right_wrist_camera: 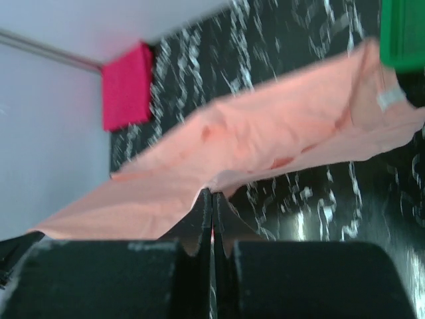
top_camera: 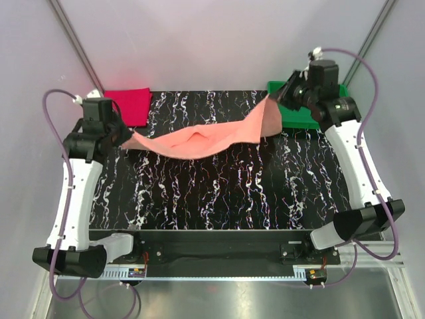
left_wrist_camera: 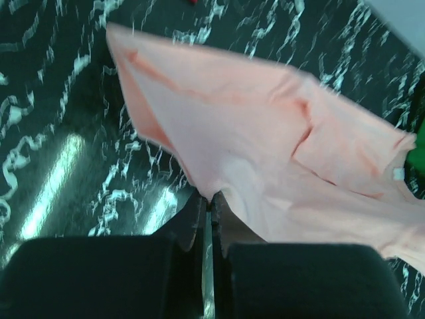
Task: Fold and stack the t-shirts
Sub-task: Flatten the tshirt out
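Observation:
A salmon-pink t-shirt hangs stretched in the air between my two grippers, sagging in the middle above the black marbled table. My left gripper is shut on its left end; the wrist view shows the cloth pinched at the fingertips. My right gripper is shut on the right end, held higher; its wrist view shows the cloth pinched at the fingertips. A folded red t-shirt lies at the back left. A green plastic tray lies at the back right under the right gripper.
The red shirt also shows in the right wrist view, and the green tray at its top right corner. Grey walls and slanted metal frame rods close in the back corners. The arm bases stand at the near edge.

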`<state>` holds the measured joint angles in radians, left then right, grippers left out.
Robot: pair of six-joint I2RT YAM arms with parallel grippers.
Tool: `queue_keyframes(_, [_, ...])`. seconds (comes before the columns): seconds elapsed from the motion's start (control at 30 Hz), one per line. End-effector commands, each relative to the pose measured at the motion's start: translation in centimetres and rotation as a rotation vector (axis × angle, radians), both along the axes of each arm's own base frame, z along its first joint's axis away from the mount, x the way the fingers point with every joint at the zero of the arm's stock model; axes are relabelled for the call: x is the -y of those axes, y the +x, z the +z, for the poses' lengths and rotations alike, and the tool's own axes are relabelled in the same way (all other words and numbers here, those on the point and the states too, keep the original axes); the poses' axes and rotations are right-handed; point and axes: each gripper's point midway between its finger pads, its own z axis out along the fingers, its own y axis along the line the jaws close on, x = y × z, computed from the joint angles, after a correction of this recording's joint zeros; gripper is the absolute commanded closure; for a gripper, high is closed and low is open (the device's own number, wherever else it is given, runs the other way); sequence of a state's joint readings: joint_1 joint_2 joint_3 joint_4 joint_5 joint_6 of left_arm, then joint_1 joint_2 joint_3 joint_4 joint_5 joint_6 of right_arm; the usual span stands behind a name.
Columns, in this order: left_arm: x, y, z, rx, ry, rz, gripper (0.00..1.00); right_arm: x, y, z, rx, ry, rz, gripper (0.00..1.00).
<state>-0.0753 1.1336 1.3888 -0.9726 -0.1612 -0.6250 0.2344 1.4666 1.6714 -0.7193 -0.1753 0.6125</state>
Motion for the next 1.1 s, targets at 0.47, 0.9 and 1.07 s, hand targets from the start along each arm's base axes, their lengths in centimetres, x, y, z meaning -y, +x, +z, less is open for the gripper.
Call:
queue_keyframes(0.47, [-1.7,-6.2,26.3,0.702,0.157,-0.052,1.00,4.7,-10.0,26.1,0.668,0.070,-0.084,1.00])
queue_keyframes(0.9, [-0.9,-22.5,30.7,1.065,0.107,-0.156,1.00,6.4,-27.3,31.9,0.886,0.192,0.007,1.00])
queue_keyframes(1.07, [-1.0,-21.7,29.9,1.009,0.091,-0.140,1.00,6.2,-26.1,32.4,0.897,0.199,0.003,1.00])
